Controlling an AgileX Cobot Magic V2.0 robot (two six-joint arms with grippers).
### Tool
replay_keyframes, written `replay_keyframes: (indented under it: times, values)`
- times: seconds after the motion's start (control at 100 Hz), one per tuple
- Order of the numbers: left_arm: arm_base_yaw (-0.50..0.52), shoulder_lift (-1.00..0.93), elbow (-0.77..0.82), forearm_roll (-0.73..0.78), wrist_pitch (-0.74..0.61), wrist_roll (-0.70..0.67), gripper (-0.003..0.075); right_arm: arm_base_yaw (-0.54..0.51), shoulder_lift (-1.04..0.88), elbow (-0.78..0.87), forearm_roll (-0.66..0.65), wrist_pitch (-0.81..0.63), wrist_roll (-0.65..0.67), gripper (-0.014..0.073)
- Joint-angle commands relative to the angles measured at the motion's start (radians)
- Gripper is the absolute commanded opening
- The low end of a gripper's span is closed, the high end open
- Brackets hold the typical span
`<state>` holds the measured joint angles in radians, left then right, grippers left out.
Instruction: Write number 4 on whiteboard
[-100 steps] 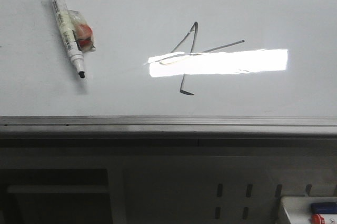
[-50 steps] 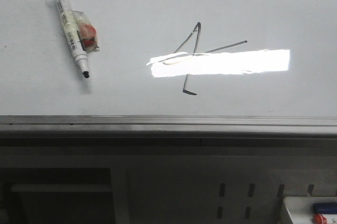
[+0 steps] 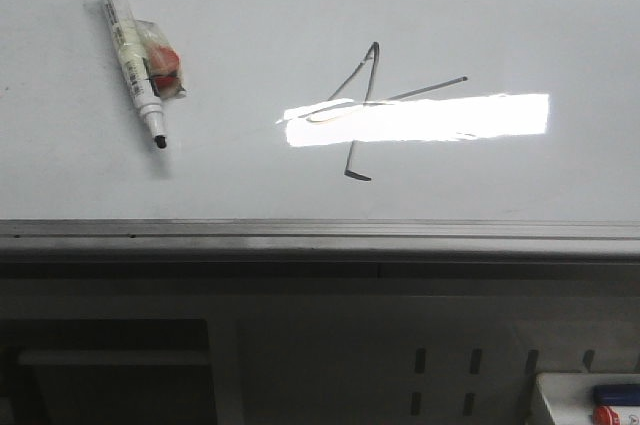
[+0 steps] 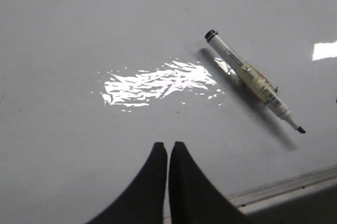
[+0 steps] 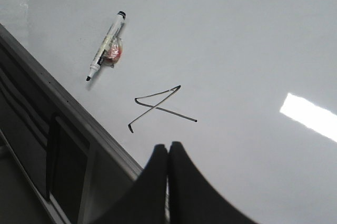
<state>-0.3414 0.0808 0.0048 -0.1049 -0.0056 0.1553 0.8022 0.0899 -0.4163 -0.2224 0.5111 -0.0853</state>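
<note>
The number 4 [image 3: 368, 105] is drawn in thin dark strokes near the middle of the whiteboard [image 3: 300, 5], partly crossed by a bright light reflection. It also shows in the right wrist view as the number 4 [image 5: 158, 107] on the whiteboard [image 5: 237, 34]. An uncapped white marker [image 3: 128, 50] lies flat at the board's far left, tip toward the front rail, a red and clear piece stuck to its barrel. The marker [image 4: 254, 80] lies apart from my left gripper [image 4: 168, 146], which is shut and holds nothing. My right gripper [image 5: 168, 147] is shut and empty above the board, away from the 4.
A grey metal rail [image 3: 320, 233] runs along the board's front edge, with a dark shelf frame below it. A white tray [image 3: 590, 400] with blue and red items sits at the lower right. The marker [image 5: 107, 45] lies beyond the 4 in the right wrist view.
Only a slight shift of the front view's picture between frames; the marker and the 4 stay where they are on the board.
</note>
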Motion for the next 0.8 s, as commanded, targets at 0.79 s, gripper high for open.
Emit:
replay_keyframes:
  times: [0.79]
  values:
    - [0.135, -0.111, 0.033, 0.020, 0.278, -0.041, -0.0020, -0.008, 0.011, -0.024, -0.012, -0.073, -0.001, -0.0049]
